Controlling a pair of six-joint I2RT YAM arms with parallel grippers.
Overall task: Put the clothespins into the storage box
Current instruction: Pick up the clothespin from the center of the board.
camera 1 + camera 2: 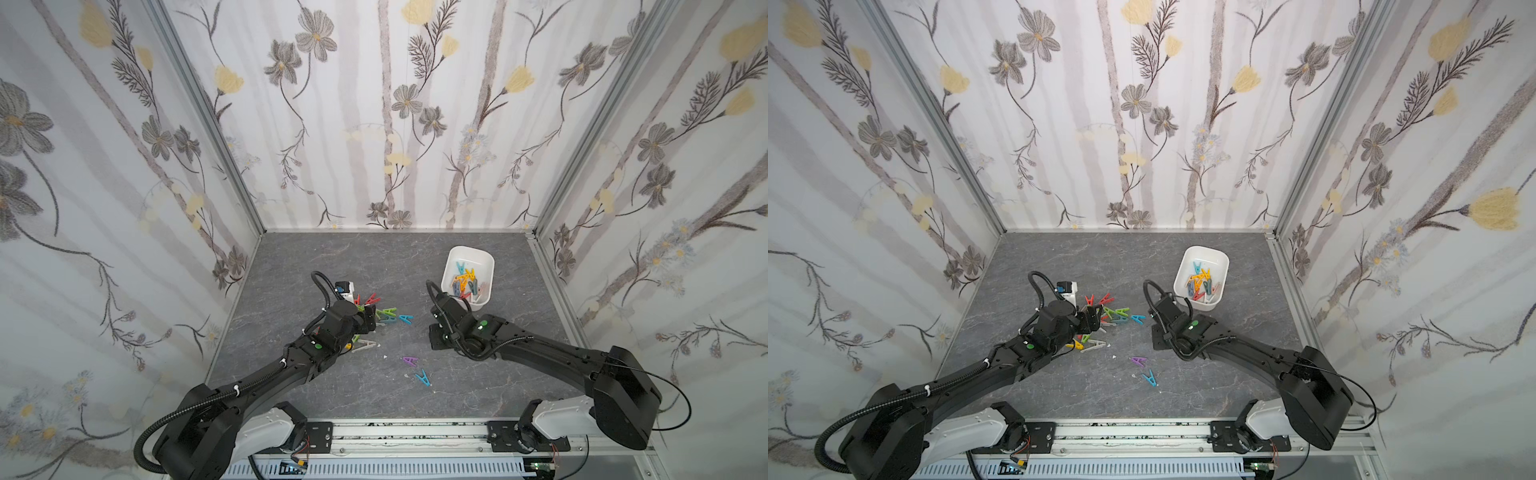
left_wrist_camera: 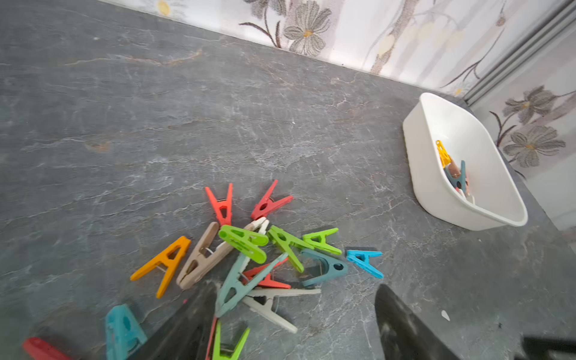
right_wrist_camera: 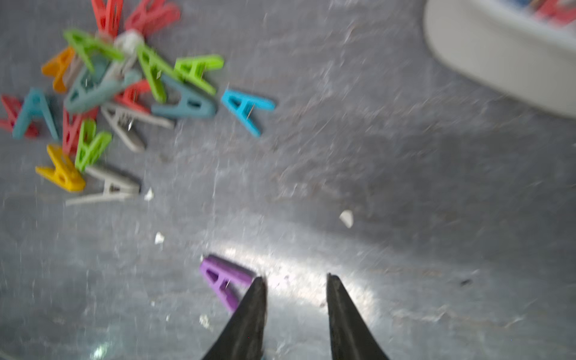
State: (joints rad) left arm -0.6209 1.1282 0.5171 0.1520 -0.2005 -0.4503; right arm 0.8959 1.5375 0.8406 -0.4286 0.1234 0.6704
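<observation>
Nearest the robot's base, a blue clothespin (image 1: 422,377) lies alone on the grey table (image 1: 365,257), with a purple clothespin (image 1: 409,360) just beyond it. The right claw (image 3: 295,277) is close to the purple clothespin, its jaws parted and nothing between them. In the right wrist view that clothespin lies just beside one fingertip, outside the gap, but the blur hides whether they touch. Farther out, toward the left side, is the heap of clothespins (image 1: 376,313) in red, green, orange, teal, beige, grey and yellow, many lying across one another. The left claw (image 2: 296,286) sits low at the heap's near edge, spread wide and gripping nothing. A pale teal clothespin (image 2: 240,286), a red clothespin (image 2: 265,279) and a grey clothespin (image 2: 271,302) lie between its fingers (image 2: 187,324), the pale teal one close against one of them. A bright blue clothespin (image 2: 364,261) lies just apart from the heap, on the side toward the box. Farthest off, at the right rear of the table, the white storage box (image 1: 457,255) stands upright, well apart from both claws. In it is a cluster of clothespins (image 1: 467,282) in yellow, blue, grey and red.
</observation>
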